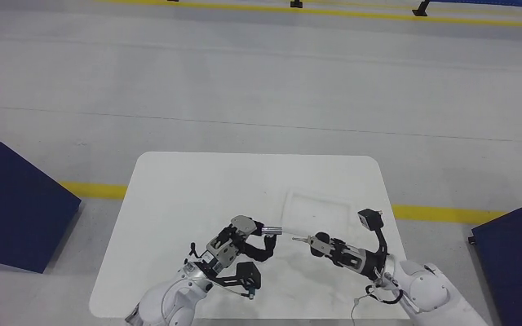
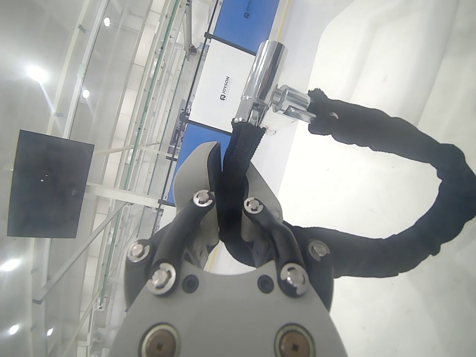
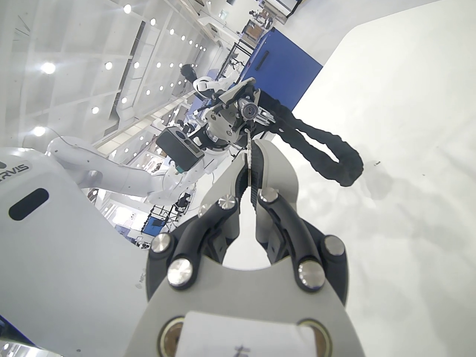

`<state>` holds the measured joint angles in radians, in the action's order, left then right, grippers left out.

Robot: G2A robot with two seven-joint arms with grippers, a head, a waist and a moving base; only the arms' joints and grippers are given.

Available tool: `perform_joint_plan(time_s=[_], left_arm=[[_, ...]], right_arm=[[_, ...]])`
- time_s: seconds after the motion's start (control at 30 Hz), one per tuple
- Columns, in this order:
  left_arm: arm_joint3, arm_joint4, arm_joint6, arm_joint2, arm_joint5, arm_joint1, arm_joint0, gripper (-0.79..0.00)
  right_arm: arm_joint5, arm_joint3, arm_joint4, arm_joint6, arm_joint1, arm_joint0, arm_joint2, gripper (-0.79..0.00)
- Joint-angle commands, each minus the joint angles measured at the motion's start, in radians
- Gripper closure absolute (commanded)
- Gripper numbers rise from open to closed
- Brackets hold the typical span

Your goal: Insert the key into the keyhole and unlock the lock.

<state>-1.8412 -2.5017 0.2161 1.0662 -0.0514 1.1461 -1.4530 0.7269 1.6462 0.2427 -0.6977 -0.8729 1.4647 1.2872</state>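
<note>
While the left gripper (image 2: 227,159) is clamped on the black fabric-sleeved cable (image 2: 409,139) of the chrome cylinder lock (image 2: 266,76), held above the white table (image 1: 204,187), the right gripper (image 3: 250,161) pinches a flat silver key (image 3: 247,141) whose tip points at the round keyhole (image 3: 248,112), seemingly just short of it

We have the lock (image 1: 270,231), held in the left gripper (image 1: 251,231), at lower centre of the top view above the table (image 1: 245,179), and the key (image 1: 303,240), held in the right gripper (image 1: 316,242), just frame-right of it, a gap between them.
</note>
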Motion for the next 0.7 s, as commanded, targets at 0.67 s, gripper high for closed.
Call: perform_joint_plan(time_s=[0.67], left_arm=[[0.000, -0.003, 0.001, 0.002, -0.001, 0.000, -0.002, 0.000]], right_arm=[[-0.064, 0.038, -0.027, 0.055, -0.016, -0.006, -0.021, 0.000]])
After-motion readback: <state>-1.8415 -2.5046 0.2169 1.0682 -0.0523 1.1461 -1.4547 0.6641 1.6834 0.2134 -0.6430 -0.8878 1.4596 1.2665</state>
